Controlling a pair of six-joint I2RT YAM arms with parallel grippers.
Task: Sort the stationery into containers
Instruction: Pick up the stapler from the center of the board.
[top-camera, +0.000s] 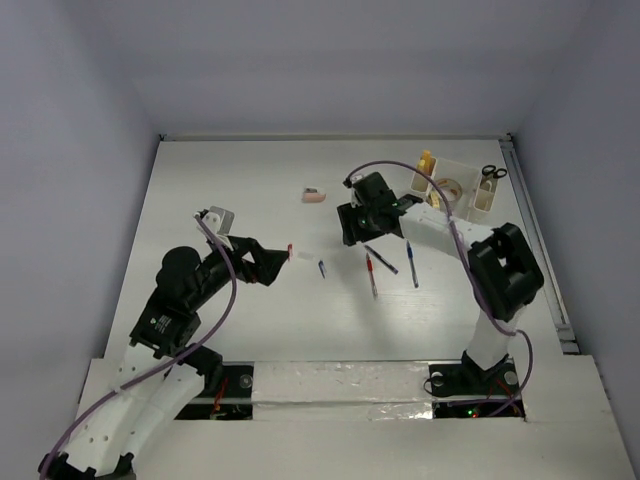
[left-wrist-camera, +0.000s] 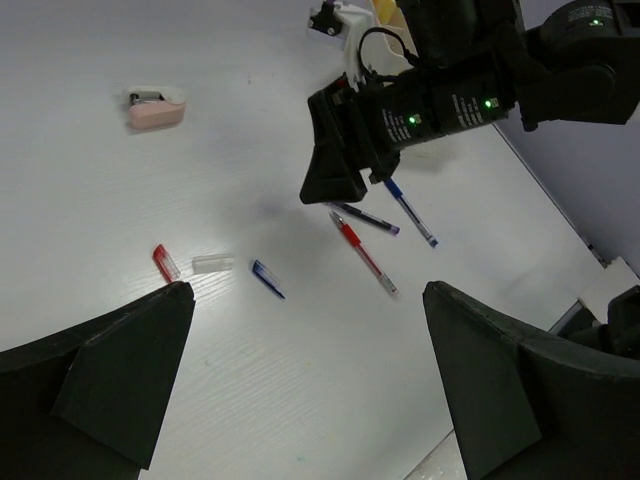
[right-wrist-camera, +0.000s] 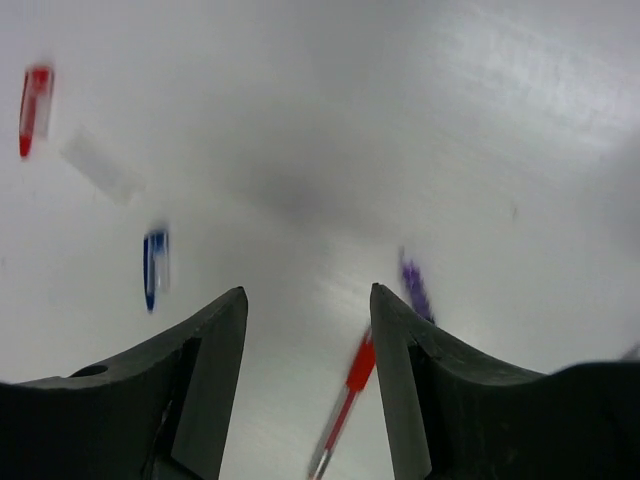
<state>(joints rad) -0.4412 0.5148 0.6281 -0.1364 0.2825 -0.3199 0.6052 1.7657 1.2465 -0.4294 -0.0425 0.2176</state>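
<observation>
A red pen, a dark purple pen and a blue pen lie side by side mid-table. My right gripper hovers open just left of them. In its wrist view the red pen lies by the right finger and the purple pen beyond it. My left gripper is open and empty, near a red cap, a clear cap and a blue cap. A pink stapler lies farther back. The cream organizer at back right holds yellow blocks, a tape roll and scissors.
The right arm's body stands right of the pens. A raised rail runs along the table's right edge. Grey walls enclose the table on three sides.
</observation>
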